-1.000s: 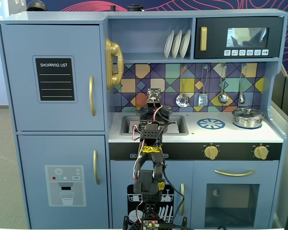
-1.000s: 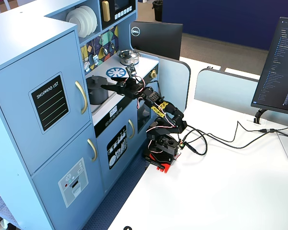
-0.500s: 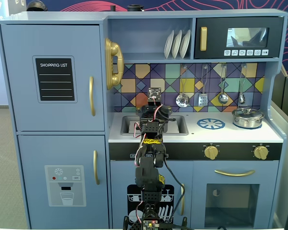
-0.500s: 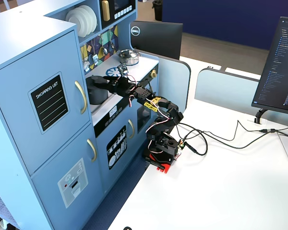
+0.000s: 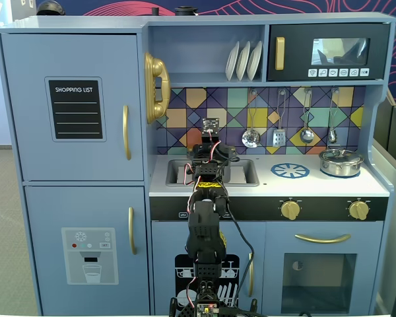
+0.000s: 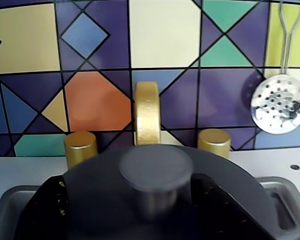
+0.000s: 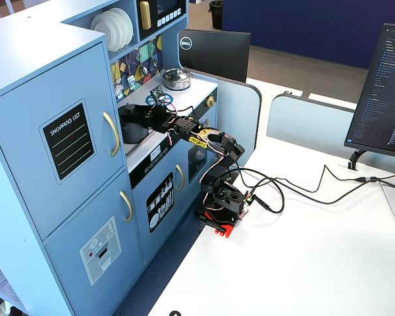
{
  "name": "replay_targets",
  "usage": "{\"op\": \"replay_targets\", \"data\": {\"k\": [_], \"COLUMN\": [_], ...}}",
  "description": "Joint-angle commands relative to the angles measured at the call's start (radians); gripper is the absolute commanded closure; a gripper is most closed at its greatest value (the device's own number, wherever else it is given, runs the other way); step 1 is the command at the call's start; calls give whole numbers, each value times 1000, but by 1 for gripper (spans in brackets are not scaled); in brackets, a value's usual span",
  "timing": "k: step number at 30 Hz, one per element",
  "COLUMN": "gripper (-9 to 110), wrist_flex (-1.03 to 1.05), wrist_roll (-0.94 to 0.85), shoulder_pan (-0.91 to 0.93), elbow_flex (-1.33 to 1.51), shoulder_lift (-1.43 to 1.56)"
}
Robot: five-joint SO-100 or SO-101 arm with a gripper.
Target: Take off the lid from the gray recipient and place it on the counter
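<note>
In a fixed view, the arm hides the middle of the sink on the bench (image 5: 317, 187). In the wrist view, the lid (image 6: 90, 185) fills the bottom, end effector (image 6: 156, 197) fingers flanking its knob; grip unclear. In the side fixed view, the lidded gray recipient (image 7: 130, 125) sits in the sink.

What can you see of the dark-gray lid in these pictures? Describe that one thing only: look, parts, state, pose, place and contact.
The lid is a matte dark-gray round disc with a short, flat-topped central knob, plastic-looking. In the wrist view it fills the lower frame, lying level and blurred by closeness. It is still on the gray recipient, which stands in the sink area of the counter. The gripper has a dark finger on each side of the knob; whether they touch it cannot be told.
</note>
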Motion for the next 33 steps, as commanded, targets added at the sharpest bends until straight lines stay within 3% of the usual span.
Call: {"op": "replay_targets", "data": {"k": [1,6,12,23,33], "gripper": [79,83,101,101,102], "wrist_flex": [-35,-41,-52,-84,29], "wrist_roll": [0,2,14,35,25], "shoulder_pan": [5,8,5,-12,41], "elbow_flex": [-95,-118,-118,-115,-190], "shoulder_lift": [-38,-71,-71,-2,91]}}
